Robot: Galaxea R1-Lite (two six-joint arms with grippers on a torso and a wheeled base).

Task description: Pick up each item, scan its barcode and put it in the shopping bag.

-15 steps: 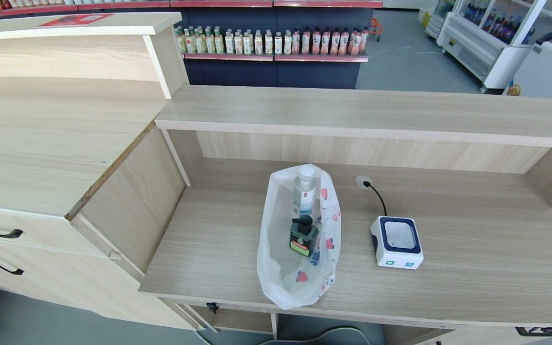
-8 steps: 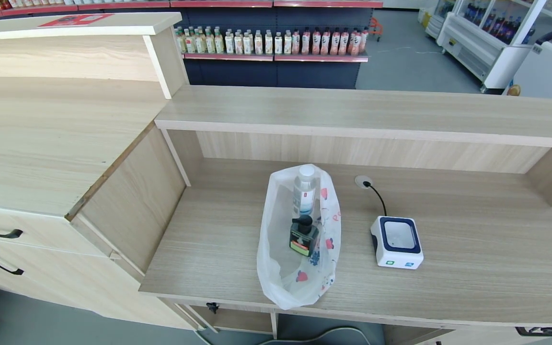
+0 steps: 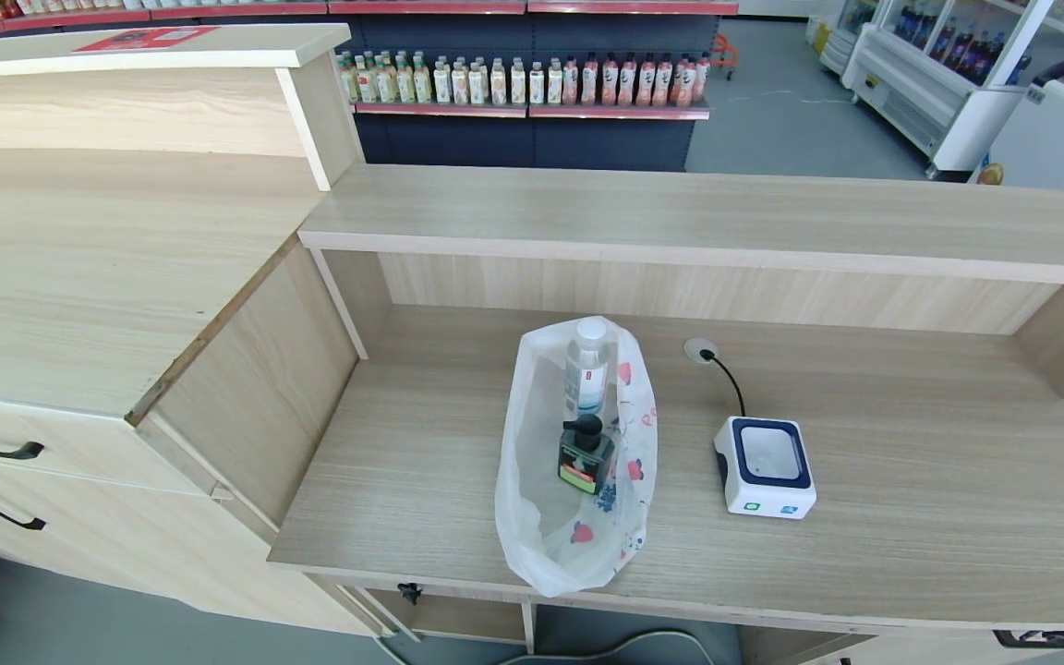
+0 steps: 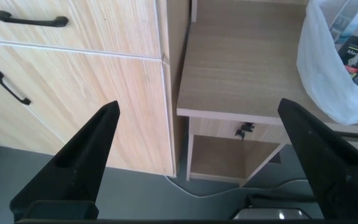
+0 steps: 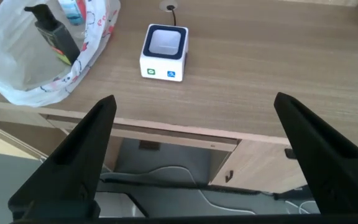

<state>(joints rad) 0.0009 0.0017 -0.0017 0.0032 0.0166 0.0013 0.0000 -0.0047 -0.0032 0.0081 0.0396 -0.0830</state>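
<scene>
A: Thin, crinkled white plastic shopping bag with a red-and-blue print [image 3: 578, 545] slumps open on the pale wood-grain bench [image 3: 911, 499]. A clear white-capped bottle [image 3: 586, 374] and a dark pump bottle [image 3: 586, 457] stand inside.
B: Boxy white scanner [image 3: 766, 465] to its right, a gap between. Left tool [image 4: 197, 106] and right tool [image 5: 194, 96]: spread wide, empty, off the front edge.
</scene>
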